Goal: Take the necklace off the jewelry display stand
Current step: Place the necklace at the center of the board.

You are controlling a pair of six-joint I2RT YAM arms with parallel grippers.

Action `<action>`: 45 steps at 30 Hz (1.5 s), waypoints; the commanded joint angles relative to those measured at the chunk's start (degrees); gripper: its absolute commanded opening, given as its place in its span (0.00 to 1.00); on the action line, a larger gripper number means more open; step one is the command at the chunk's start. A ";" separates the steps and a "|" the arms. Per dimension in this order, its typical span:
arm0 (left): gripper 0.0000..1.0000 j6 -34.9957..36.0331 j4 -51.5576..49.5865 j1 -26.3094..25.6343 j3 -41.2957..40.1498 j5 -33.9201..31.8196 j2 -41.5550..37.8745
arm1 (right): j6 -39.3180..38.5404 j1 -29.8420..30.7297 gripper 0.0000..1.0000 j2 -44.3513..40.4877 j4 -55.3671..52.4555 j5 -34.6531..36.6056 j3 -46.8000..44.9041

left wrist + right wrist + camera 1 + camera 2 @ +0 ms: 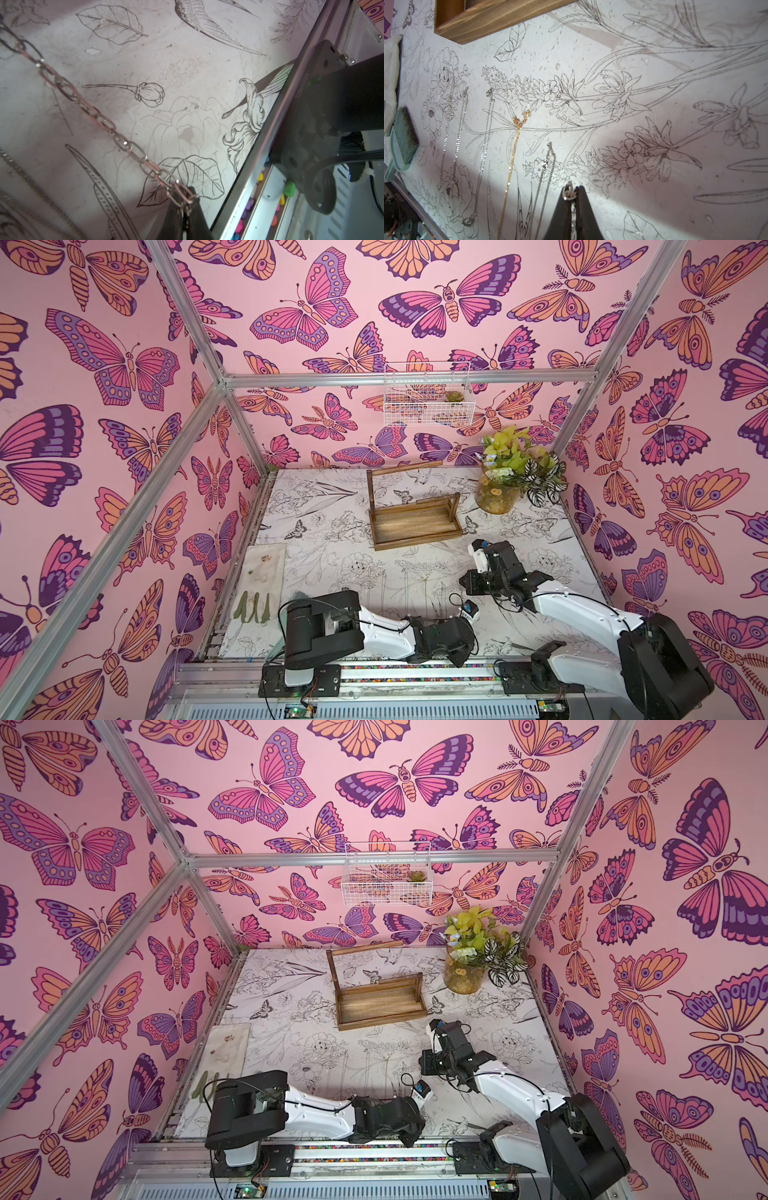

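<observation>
Two black grippers are clamped tight over the front of the white floral-print bench (332,539). The left gripper (186,202) and right gripper (573,190) each pinch links of a chunky silver link necklace (104,122). Beside them five thin necklaces (512,162) lie in a row, four silver and one gold. Toward the far edge stands one dark brown wooden jewelry display stand (417,542). One amber glass vase of plants (496,495) fills the far right corner.

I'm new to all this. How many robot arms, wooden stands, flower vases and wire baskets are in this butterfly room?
Robot arms: 2, the left arm and the right arm
Wooden stand: 1
Flower vase: 1
Wire basket: 1
Total: 5
</observation>
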 commanded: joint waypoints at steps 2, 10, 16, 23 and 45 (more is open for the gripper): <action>0.07 -0.46 -3.60 -0.56 0.26 -0.34 1.10 | -0.55 0.35 0.00 0.96 0.76 1.10 0.17; 0.18 -0.58 -4.48 -0.66 0.78 0.66 1.84 | -0.68 0.44 0.00 2.20 0.45 1.47 0.75; 0.29 -1.43 -5.07 -0.83 -0.24 0.23 0.51 | -0.56 0.58 0.00 3.67 0.03 2.15 1.44; 0.46 -1.72 -6.73 -0.83 -2.67 -0.19 -3.41 | -0.77 0.62 0.08 6.26 0.06 3.68 2.90; 0.60 1.97 -12.79 -0.84 -4.58 -3.87 -14.26 | -3.39 0.56 0.63 10.93 -0.52 7.95 9.40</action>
